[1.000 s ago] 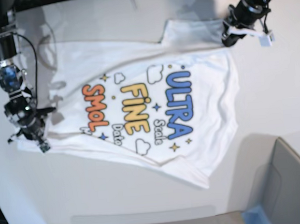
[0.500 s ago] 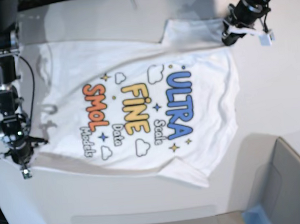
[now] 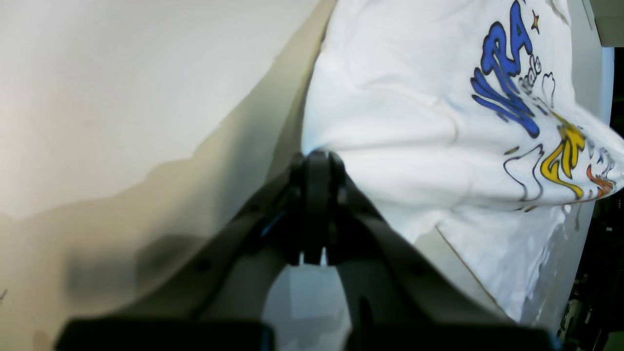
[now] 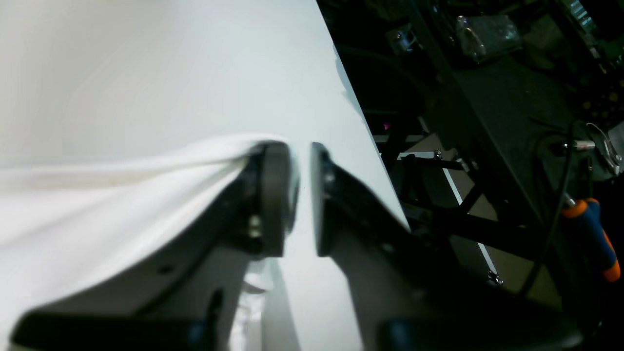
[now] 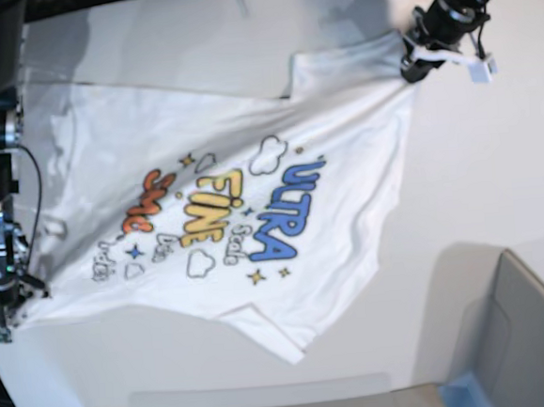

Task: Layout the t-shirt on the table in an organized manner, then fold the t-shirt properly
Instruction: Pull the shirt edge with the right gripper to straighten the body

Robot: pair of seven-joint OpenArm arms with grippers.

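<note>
The white t-shirt (image 5: 225, 207) lies print-up on the white table (image 5: 494, 148), pulled into a slanted stretch between both arms. My left gripper (image 5: 413, 60) at the far right is shut on a corner of the cloth; the left wrist view shows its fingertips (image 3: 317, 158) pinching the t-shirt's (image 3: 414, 122) edge. My right gripper (image 5: 3, 314) is at the shirt's near-left corner. In the right wrist view that gripper (image 4: 302, 151) has a clear gap between its jaws. The cloth (image 4: 97, 209) drapes against the outer side of the left finger (image 4: 273, 195).
A grey bin-like box (image 5: 523, 335) stands at the near right corner. In the right wrist view the table's (image 4: 195, 73) edge runs just right of the gripper, with a dark floor, metal frame and an orange-and-blue tool handle (image 4: 592, 234) beyond.
My right arm has moved toward the near-left, dragging the shirt's corner so the print now lies slanted. Its jaws have parted. The left gripper has stayed put.
</note>
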